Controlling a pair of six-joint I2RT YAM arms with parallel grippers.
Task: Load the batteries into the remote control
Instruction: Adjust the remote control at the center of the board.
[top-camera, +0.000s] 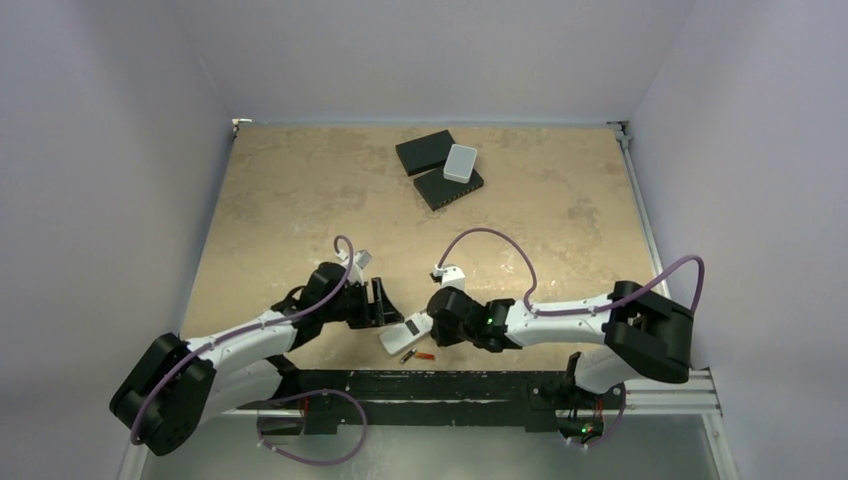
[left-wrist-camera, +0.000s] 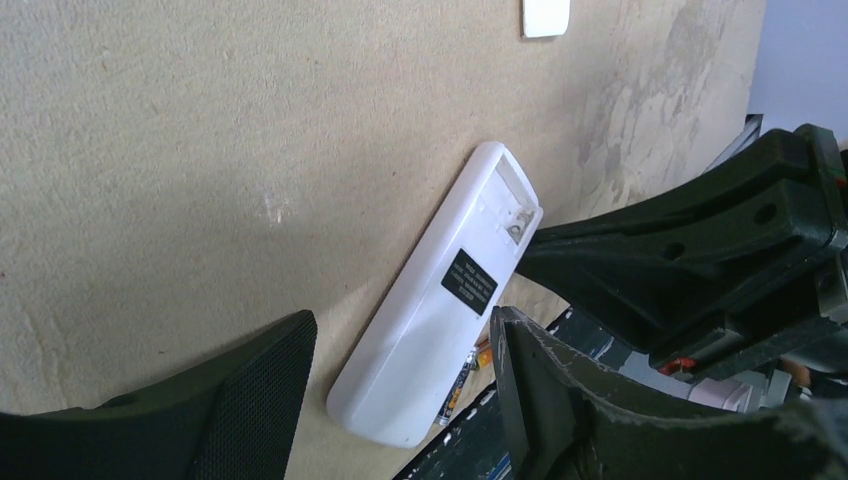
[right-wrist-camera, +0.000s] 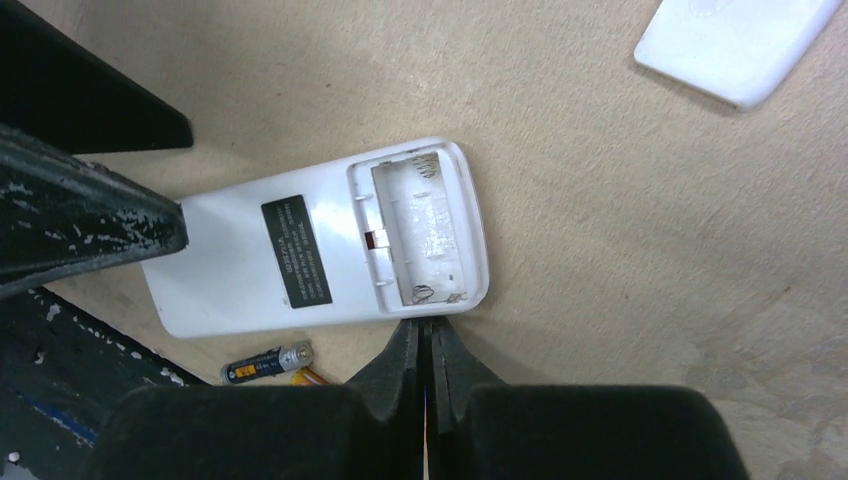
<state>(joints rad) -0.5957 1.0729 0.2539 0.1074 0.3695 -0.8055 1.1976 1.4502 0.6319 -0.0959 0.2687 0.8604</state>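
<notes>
Remote control (right-wrist-camera: 230, 250) face down on the counter (right-wrist-camera: 600, 250), its battery recess open and empty.
The right end effector (right-wrist-camera: 427, 340) has its fingers pressed together on nothing, tips touching the remote's long edge by the recess. The left end effector (left-wrist-camera: 400, 325) is spread wide and empty, with the remote lying beyond its fingers. Both batteries (right-wrist-camera: 268, 362) lie on the counter beside that same long edge, left of the right end effector's tips.

The left arm (top-camera: 250, 340) and right arm (top-camera: 570, 312) are made of white links and black joints; purple cables (top-camera: 490, 231) are attached.
</notes>
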